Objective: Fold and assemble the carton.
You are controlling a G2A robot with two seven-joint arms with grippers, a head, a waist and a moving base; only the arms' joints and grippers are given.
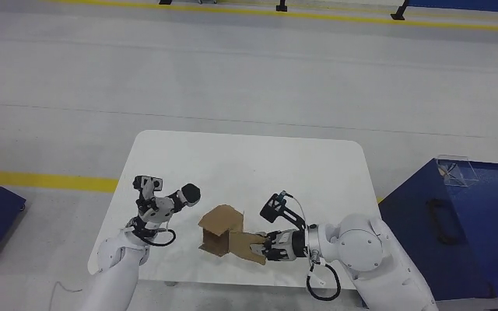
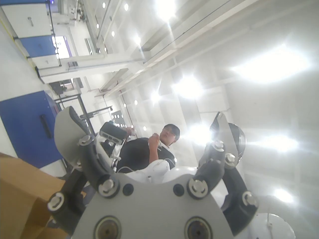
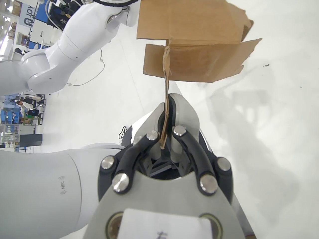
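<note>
A brown cardboard carton [image 1: 222, 228] sits partly formed near the front of the white table [image 1: 249, 167], with loose flaps hanging open. My right gripper [image 1: 267, 245] is shut on one flap [image 3: 166, 93], seen edge-on between its fingers [image 3: 183, 110] in the right wrist view, where the carton's body [image 3: 189, 23] stands beyond. My left gripper [image 1: 189, 194] is just left of the carton, apart from it and tilted upward, open with nothing between its fingers [image 2: 69, 130]. A corner of the carton [image 2: 22, 187] shows beside it in the left wrist view.
The table has bare room behind the carton and to its right. A blue cabinet [image 1: 447, 225] with a clear holder [image 1: 457, 169] on it stands off the table's right side. A yellow floor line [image 1: 54, 182] runs at the left.
</note>
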